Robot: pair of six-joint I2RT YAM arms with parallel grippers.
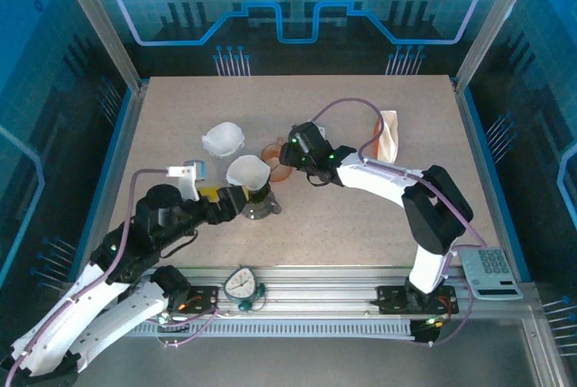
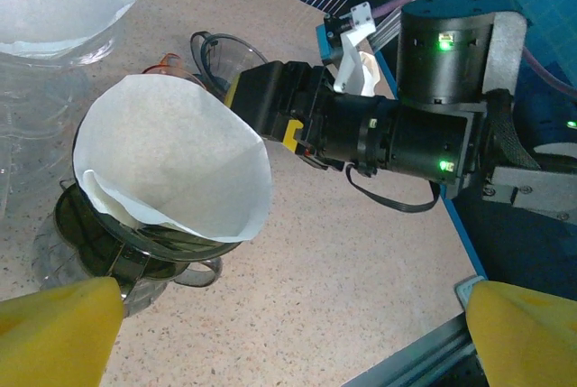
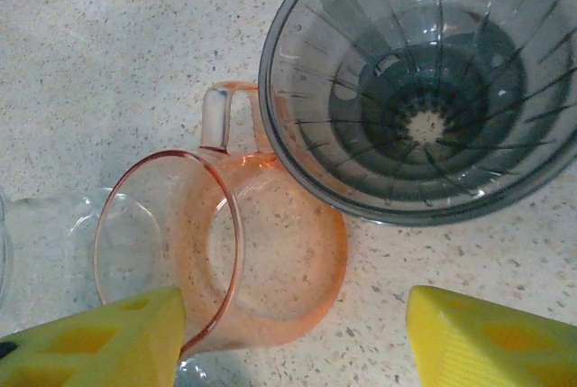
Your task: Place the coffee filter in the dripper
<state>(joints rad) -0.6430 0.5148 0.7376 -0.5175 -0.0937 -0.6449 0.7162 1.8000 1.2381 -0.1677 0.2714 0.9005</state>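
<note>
Filter point(image 2: 171, 166) sits in the dark dripper point(image 2: 149, 256) just ahead of my left claw point(image 2: 288, 319), which is spread and empty; right claw point(image 3: 293, 337) is spread too. Placing looks done, so next I'd back off without snagging paper.

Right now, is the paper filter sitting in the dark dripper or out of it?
In: the filter sits spread open inside the dripper.
</note>
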